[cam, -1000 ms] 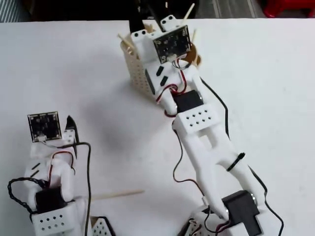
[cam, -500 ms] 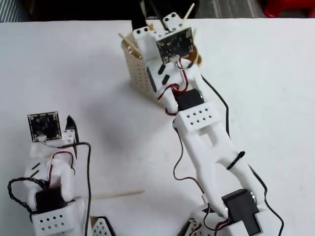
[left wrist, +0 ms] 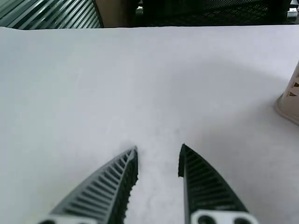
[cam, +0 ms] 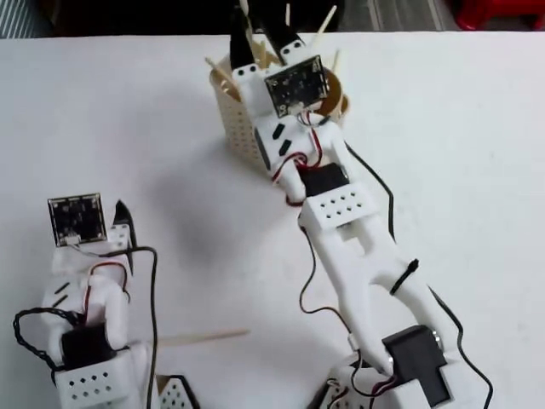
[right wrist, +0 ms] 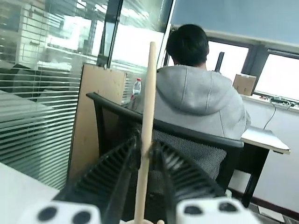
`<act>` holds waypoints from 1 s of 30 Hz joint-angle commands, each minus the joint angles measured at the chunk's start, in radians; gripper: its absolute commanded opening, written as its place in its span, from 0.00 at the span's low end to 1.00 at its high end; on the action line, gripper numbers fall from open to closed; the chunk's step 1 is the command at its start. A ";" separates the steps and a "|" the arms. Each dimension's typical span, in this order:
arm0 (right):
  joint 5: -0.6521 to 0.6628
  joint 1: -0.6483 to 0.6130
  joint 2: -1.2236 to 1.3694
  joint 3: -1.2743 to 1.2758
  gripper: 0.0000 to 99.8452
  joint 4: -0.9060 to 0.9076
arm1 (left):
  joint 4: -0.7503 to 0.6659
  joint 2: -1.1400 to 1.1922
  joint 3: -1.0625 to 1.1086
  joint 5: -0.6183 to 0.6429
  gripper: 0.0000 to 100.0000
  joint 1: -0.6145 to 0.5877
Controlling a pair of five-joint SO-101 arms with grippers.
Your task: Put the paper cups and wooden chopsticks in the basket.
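White table [cam: 443,170] seen from above. Perforated basket [cam: 237,119] upright near far edge, with several chopsticks [cam: 327,19] jutting from top. Brown cup [cam: 334,95] rim at basket's right end, partly hidden by right arm; inside or just beside basket, cannot tell. Right gripper [cam: 262,41] directly above basket opening. Left gripper [cam: 122,215] near front left, well apart from basket. Loose chopstick [cam: 204,336] flat on table between arm bases, just beside left arm.

Left wrist view: left gripper [left wrist: 158,161] with fingers parted, low over table [left wrist: 140,84]. Basket [left wrist: 289,100] wall off to one side, well apart from fingertips.

Right wrist view: right gripper [right wrist: 145,145] clamped on held chopstick [right wrist: 149,93]. Stick upright, pinched along lower part, upper part standing clear above fingertips. Windows [right wrist: 46,56] behind.
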 commanded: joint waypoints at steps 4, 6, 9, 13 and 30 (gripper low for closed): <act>-0.008 0.007 -0.065 -0.038 0.13 0.107 | -0.028 -0.010 -0.006 -0.003 0.16 -0.005; -0.008 0.007 -0.120 -0.048 0.05 0.194 | -0.028 -0.010 -0.006 -0.003 0.16 -0.005; -0.008 0.004 -0.234 -0.037 0.04 0.354 | -0.028 -0.010 -0.006 -0.003 0.16 -0.004; -0.008 0.002 -0.409 0.011 0.05 0.588 | -0.029 -0.010 -0.006 -0.003 0.16 -0.002; -0.218 0.315 -0.947 0.493 0.05 1.010 | 0.204 -0.004 -0.267 -0.126 0.16 0.166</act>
